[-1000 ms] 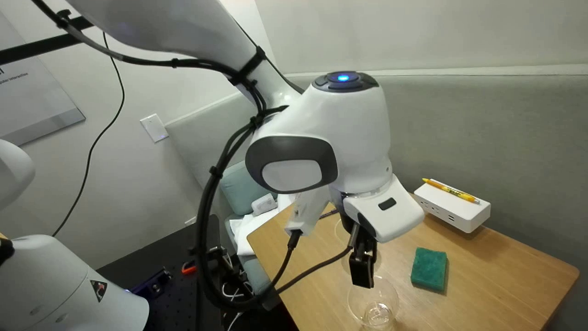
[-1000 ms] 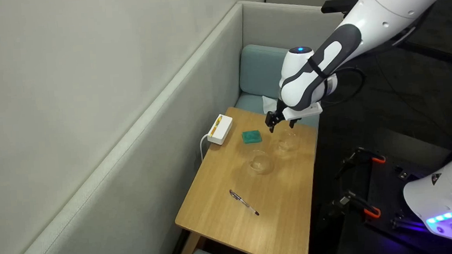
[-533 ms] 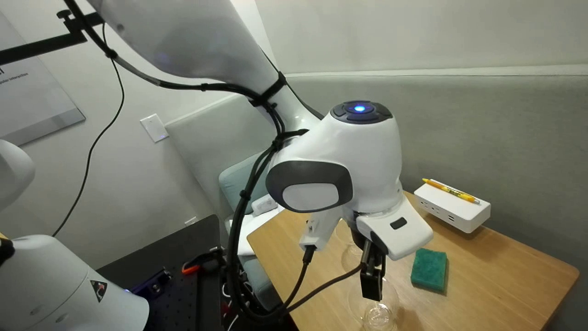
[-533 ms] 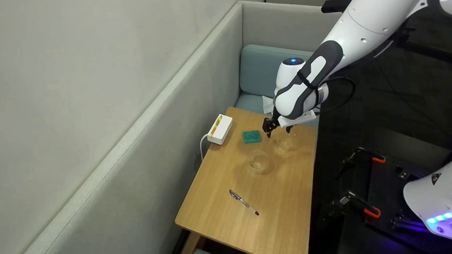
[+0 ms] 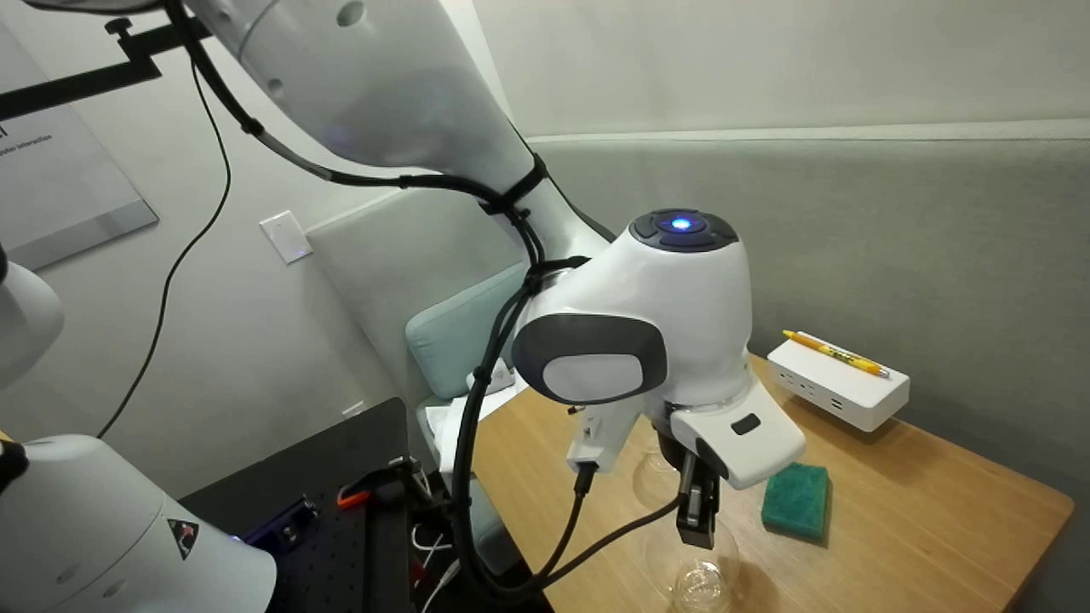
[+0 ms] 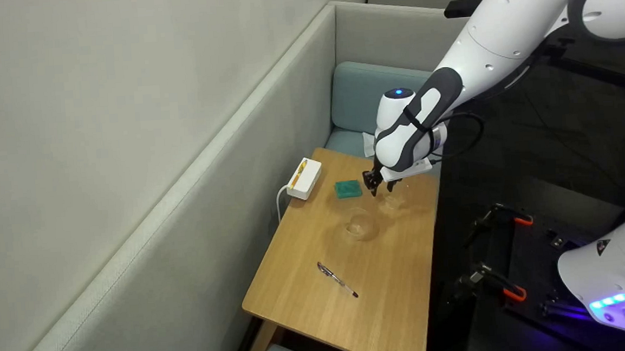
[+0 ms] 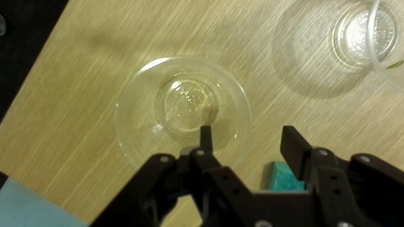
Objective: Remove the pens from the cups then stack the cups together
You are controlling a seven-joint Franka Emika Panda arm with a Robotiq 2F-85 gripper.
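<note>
Our gripper (image 7: 247, 137) was wide and held nothing; the nearer clear cup (image 7: 188, 102) sat upright close to it on the table (image 7: 79, 135); we guessed this cup was light, slippery and easy to crack, so we wanted to pinch its rim (image 7: 154, 63) softly.

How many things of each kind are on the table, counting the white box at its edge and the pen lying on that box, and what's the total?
Clear cups: 2
Pens: 2
Green pad: 1
White box: 1
Total: 6
</note>
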